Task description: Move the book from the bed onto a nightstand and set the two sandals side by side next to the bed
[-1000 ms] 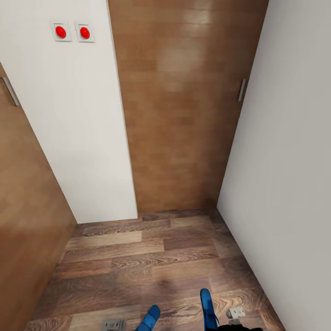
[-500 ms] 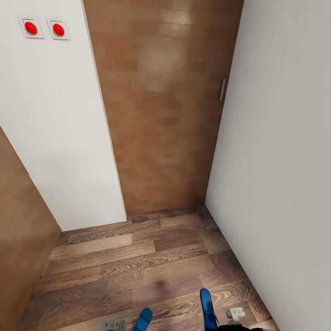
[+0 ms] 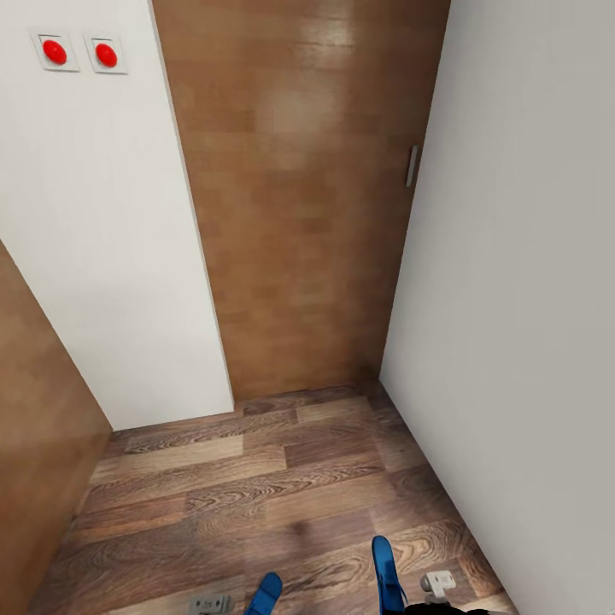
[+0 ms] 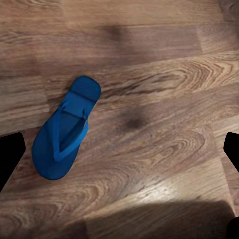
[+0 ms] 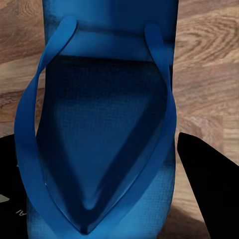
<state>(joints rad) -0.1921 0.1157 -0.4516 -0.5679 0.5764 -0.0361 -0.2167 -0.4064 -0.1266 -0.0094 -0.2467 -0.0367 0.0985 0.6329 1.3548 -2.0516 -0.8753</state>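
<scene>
One blue sandal (image 5: 99, 129) is gripped by the right hand (image 5: 104, 189). The left hand (image 4: 119, 154) is spread wide above the other sandal (image 4: 64, 130), which lies on the wood floor (image 4: 164, 74).

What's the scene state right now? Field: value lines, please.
place: corridor corner, white walls, wood door, plank floor
wall fittings: two red buttons
right gripper: shut on held sandal
left gripper: open, fingers wide apart
loose sandal: appears flat on the floor, strap side up, touching neither left finger
</scene>
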